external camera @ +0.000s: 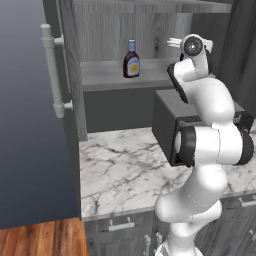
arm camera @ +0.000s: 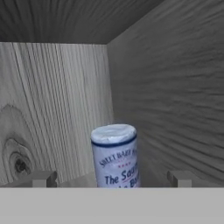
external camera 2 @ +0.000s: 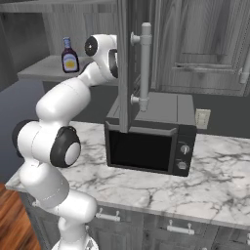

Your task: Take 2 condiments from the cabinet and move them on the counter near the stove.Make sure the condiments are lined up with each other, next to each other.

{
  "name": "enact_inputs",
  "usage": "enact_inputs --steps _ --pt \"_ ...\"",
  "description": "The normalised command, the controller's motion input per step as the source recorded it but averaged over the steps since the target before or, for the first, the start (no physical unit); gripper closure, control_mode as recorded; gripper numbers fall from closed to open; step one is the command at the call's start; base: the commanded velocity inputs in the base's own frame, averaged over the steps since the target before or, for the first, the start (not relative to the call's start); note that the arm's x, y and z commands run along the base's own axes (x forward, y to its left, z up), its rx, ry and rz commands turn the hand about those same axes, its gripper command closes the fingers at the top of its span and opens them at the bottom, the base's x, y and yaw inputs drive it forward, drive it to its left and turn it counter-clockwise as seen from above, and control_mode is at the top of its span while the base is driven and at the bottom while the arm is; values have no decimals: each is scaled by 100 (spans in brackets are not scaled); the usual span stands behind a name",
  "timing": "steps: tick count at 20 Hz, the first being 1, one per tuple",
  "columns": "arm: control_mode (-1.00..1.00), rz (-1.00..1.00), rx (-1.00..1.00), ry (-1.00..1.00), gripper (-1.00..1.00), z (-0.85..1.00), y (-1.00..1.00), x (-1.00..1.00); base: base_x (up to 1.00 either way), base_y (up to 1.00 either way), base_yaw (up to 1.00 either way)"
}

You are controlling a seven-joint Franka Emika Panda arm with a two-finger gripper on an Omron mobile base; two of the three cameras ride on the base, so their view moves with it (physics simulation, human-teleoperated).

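In the left base view, the open door of the cabinet (external camera: 70, 65) stands at the far left, its long pale bar handle (external camera: 51, 70) upright on the door's edge. To the right of the door, one dark brown sauce bottle (external camera: 131, 59) with a blue cap and a yellow-white label stands upright on the cabinet's inner shelf (external camera: 110, 75), well apart from the arm. Further right, the white arm (external camera: 205, 130) rises from the lower right and reaches up into the cabinet, its upper end lying right of the bottle at shelf height. Below the shelf spreads a white grey-veined marble surface (external camera: 120, 175), and a black microwave (external camera: 167, 127) sits on it, partly behind the arm. In the right base view the same bottle (external camera 2: 70, 55) stands at the upper left on the shelf, the arm's end (external camera 2: 100, 51) just to its right, then the door's edge with the bar handle (external camera 2: 145, 66), and the microwave (external camera 2: 151, 134) under it. In the hand view the white capped neck of a sauce bottle, with a dark band and printed lettering, stands in the cabinet's inside corner, between the two finger tips (arm camera: 41, 178) of the claw (arm camera: 111, 179), which stand wide apart and grip nothing; whether the tips touch the bottle I cannot tell.
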Motion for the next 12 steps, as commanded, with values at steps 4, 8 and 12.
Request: enact_inputs --steps 4,8,12 --pt "-100 0 0 0 -100 0 0 2 0 0 0" --pt "-100 0 0 0 -100 0 0 5 0 0 0" --pt "-100 0 0 0 -100 -1 0 12 0 0 0"
